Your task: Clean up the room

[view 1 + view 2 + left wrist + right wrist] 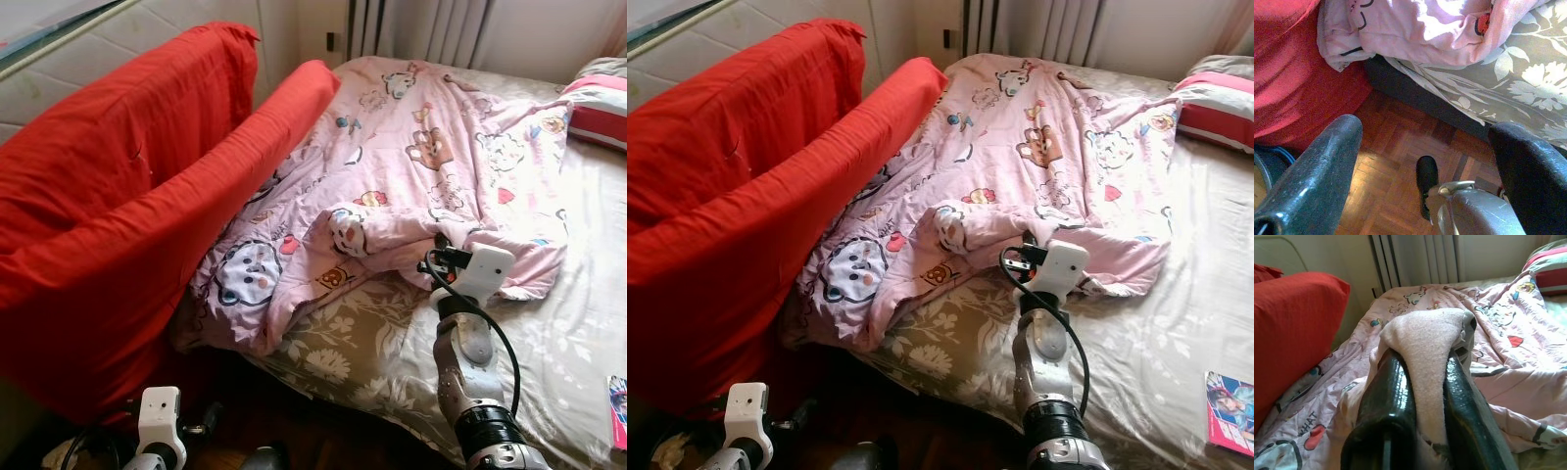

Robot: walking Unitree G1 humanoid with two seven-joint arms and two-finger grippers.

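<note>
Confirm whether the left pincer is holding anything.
No: the left pincer hangs open above the wooden parquet floor, with nothing between its black fingers.

Rumpled pink cartoon-print blanket [421, 147] lies spread across the bed [578, 323].

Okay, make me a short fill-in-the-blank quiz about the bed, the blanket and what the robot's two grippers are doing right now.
1. The right gripper is shut on a fold of the ____ blanket.
2. The cushions leaning beside the bed are ____.
3. The left gripper hangs open above the ____ floor.

Missing words: pink; red; wooden
</note>
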